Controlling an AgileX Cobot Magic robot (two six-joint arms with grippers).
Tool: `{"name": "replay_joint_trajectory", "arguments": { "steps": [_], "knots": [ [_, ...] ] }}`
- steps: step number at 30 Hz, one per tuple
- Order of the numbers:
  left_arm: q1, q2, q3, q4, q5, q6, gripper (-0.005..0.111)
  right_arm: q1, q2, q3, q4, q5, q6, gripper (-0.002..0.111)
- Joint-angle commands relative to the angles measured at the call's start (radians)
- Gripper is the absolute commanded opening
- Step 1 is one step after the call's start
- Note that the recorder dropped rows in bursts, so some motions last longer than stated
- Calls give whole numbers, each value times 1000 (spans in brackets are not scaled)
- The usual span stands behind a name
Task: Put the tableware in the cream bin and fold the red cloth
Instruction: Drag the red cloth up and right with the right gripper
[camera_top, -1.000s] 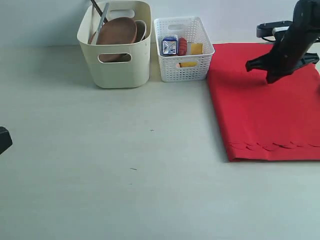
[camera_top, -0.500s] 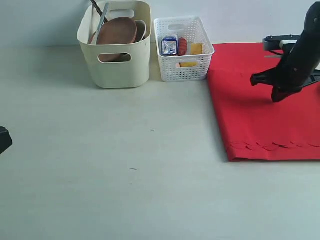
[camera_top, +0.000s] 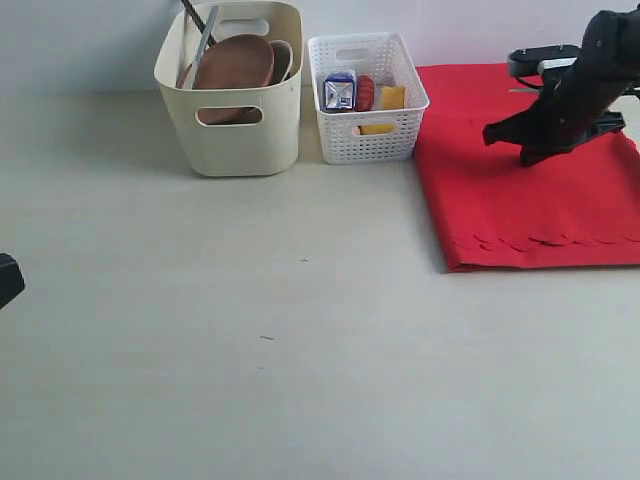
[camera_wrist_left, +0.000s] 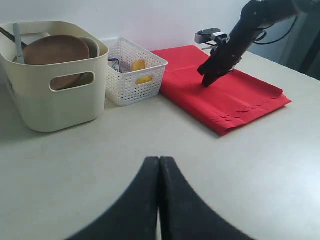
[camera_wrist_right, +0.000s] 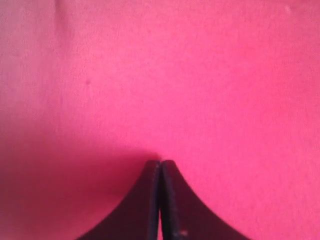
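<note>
Red cloth (camera_top: 560, 210) is spread at three o'clock from the white basket (camera_top: 368, 130). The right gripper (camera_wrist_right: 160, 164), fingers pinched together, is seemingly pressed onto it. The left gripper (camera_wrist_left: 159, 161) is seen closed and empty.

We list one cream bin (camera_top: 228, 140): tall, smooth-walled, with rounded corners and an oval handle cutout, upright at 11 o'clock of the exterior view. Inside it we count a round brown wooden plate (camera_top: 233, 62) leaning on edge, a white bowl (camera_top: 283, 58) at the plate's 3 o'clock, and a silver table knife (camera_top: 203, 45) and dark chopsticks (camera_top: 190, 12) slanting up at its 10 o'clock. We list one red cloth (camera_top: 540, 200): bright, flat at 2 o'clock and doubled over, with its scalloped edge (camera_top: 540, 240) on top near the front border.
</note>
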Motion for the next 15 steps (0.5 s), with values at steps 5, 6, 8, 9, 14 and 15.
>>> {"name": "replay_joint_trajectory", "arguments": {
  "steps": [5,6,8,9,14,15],
  "knots": [
    [4,-3,6,1,1,5,1,-5,-318,179,3,-77,42,0],
    [4,-3,6,1,1,5,1,-5,-360,220,3,-122,58,0],
    [4,-3,6,1,1,5,1,-3,-439,306,3,-204,93,0],
    [4,-3,6,1,1,5,1,-3,-478,352,5,-248,106,0],
    [4,-3,6,1,1,5,1,-3,-628,574,37,-457,124,0],
    [4,-3,6,1,1,5,1,-3,-656,624,53,-509,124,0]
  ]
}}
